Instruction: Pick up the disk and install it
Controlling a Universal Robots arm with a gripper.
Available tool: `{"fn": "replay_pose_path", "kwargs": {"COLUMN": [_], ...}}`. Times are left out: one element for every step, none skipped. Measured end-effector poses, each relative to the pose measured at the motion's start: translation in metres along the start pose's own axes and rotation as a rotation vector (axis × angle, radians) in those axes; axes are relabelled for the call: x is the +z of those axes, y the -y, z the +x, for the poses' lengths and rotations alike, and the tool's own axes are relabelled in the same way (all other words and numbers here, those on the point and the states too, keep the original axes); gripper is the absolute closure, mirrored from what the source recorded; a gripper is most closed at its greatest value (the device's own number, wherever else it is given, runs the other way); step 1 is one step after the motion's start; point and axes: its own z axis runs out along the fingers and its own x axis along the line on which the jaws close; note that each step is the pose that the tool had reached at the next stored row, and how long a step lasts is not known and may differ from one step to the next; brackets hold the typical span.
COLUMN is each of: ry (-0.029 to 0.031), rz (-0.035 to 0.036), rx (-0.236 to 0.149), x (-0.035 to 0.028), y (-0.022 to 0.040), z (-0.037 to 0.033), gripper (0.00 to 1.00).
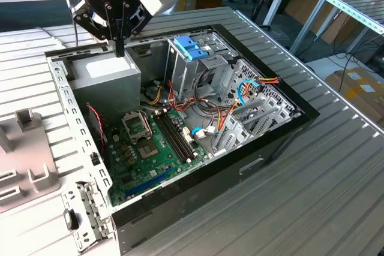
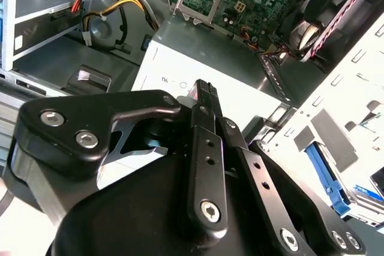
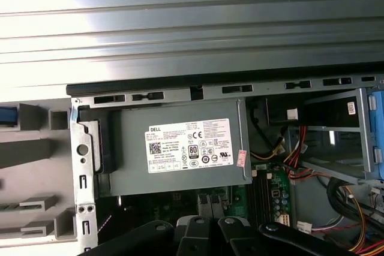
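Observation:
My gripper [image 1: 120, 51] hangs just above the grey power supply [image 1: 111, 71] at the back corner of the open computer case [image 1: 282, 130], on the exterior view's left. Its black fingers [image 2: 206, 97] are pressed together with nothing between them, over the power supply's white sticker [image 3: 189, 145]. Outside the case's perforated rear panel [image 2: 348, 88], a blue plastic rail [image 2: 327, 175] with a bit of white and blue beside it looks like the disk's edge. The rest of the disk is cut off.
A metal drive cage with a light-blue plastic top [image 1: 189, 47] stands in the middle of the case. The green motherboard [image 1: 150, 145] lies on its floor, with coloured cable bundles [image 1: 240, 94] beside it. A grey plastic fixture [image 1: 27, 148] sits on the ribbed table [image 1: 324, 196].

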Motion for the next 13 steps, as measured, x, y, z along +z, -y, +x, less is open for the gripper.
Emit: {"fn": "replay_pose_path", "kwargs": {"ry": [0.0000,0.0000,0.0000,0.0000,0.0000,0.0000,0.0000,0.0000,0.0000,0.0000,0.0000,0.0000,0.0000], "rz": [0.0000,0.0000,0.0000,0.0000,0.0001,0.0000,0.0001,0.0000,0.0001,0.0001,0.0000,0.0000,0.0000], "rx": [0.000,0.000,0.000,0.000,0.000,0.000,0.000,0.000,0.000,0.000,0.000,0.000,0.000], "x": [0.0000,0.0000,-0.0001,-0.0001,-0.0001,-0.0001,-0.0001,-0.0002,-0.0002,-0.0002,-0.0002,-0.0003,-0.0002], "y": [0.0000,0.0001,0.0001,0.0002,0.0002,0.0003,0.0003,0.0004,0.0005,0.0005,0.0006,0.0006,0.0007], "z": [0.0006,0.0010,0.0018,0.0026,0.0033,0.0038,0.0045,0.0051,0.0060,0.0066,0.0074,0.0084,0.0091], "gripper": [0.89,0.89,0.89,0.89,0.89,0.89,0.89,0.89,0.89,0.89,0.89,0.89,0.89]}}
